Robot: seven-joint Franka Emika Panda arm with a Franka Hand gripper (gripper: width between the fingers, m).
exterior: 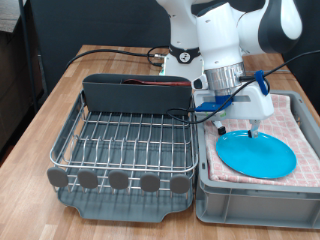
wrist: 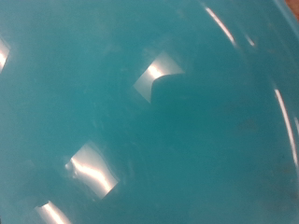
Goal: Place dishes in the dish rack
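Note:
The bright-blue plate (exterior: 257,153) lies flat on the pink checked cloth in the grey bin (exterior: 205,190), at the exterior view's right. My gripper (exterior: 239,127) hangs just above the plate's far edge, fingers apart and the plate's rim between them. The wrist view is filled by the plate's blue surface (wrist: 187,140) with glare patches, and no fingers show there. The dish rack (exterior: 125,143), a silver wire grid in a dark grey tray, stands to the exterior view's left of the bin. A reddish-brown strip, apparently the wooden spoon (exterior: 150,84), lies in its tall back compartment. The white mug is out of view.
The bin's pink checked cloth (exterior: 298,120) surrounds the plate. Black cables (exterior: 100,50) run over the wooden table behind the rack. The robot's base (exterior: 185,45) stands at the table's back, close to the rack's back compartment.

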